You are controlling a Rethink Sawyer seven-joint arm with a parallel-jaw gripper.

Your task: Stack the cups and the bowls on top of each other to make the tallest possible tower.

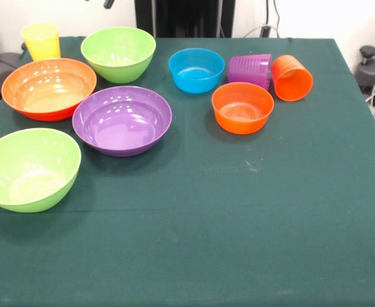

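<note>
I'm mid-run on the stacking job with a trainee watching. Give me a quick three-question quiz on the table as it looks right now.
1. True or false: the orange cup stands upright.
2. How many lime green bowls are on the table?
3. Which bowl sits nearest the purple cup? A) large purple bowl B) small blue bowl C) large orange bowl

Key:
1. False; it lies on its side, mouth toward the camera.
2. Two: one at the back, one at the front left.
3. B.
</note>
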